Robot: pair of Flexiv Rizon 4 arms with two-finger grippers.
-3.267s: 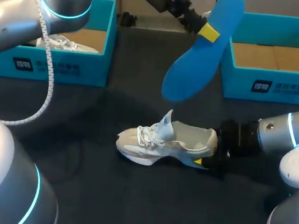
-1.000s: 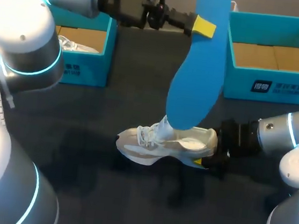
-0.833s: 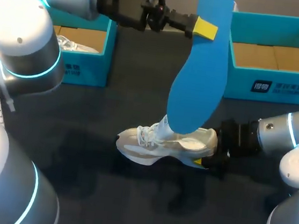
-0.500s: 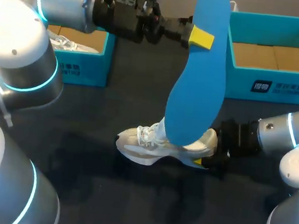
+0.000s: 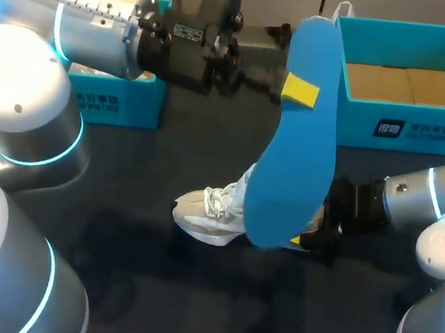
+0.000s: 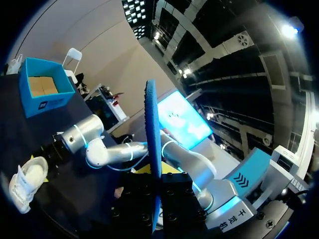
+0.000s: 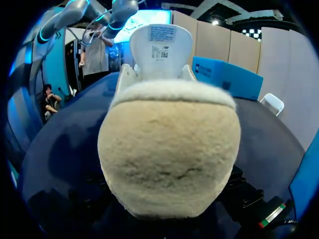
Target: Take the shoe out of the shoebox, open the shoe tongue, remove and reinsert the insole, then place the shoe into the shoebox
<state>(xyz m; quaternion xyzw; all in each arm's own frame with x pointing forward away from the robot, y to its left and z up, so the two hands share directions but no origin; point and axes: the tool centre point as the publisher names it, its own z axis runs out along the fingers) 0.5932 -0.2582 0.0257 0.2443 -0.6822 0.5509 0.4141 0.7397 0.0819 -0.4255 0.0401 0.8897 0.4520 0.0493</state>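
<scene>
Blue insole (image 5: 296,155) hanging in the air over the middle of the dark surface (image 5: 153,279), long axis nearly upright, broad end low and narrow end high. Clamped near its upper end by the left pincer (image 5: 295,89), closed firmly on it, with one yellow fingertip (image 5: 300,89) lying flat on the face turned toward the near side. Left arm (image 5: 86,18) coming in from the far left, stretched to the right. In the left wrist view, the same insole (image 6: 151,129) seen on edge, a thin blue strip rising straight ahead from between the dark fingers. Below and behind it, a cream-white shoe (image 5: 205,209) standing on its sole on the surface, toe to the left, heel to the right, laces loose, tongue (image 5: 245,181) lifted up. Middle and heel of the shoe hidden behind the low end of the insole in the head view; touching or not, impossible to tell. Right pincer (image 5: 304,242) at the heel, at the end of the right arm (image 5: 412,196) lying low from the right; its grip impossible to tell. In the right wrist view, only the fuzzy heel (image 7: 167,154) very close ahead, and the tongue (image 7: 162,42) upright beyond. Teal right shoebox (image 5: 407,131) at the far right, brown card inside, well apart from the shoe. Teal left shoebox (image 5: 117,102) at the far left, mostly covered by the left arm.
</scene>
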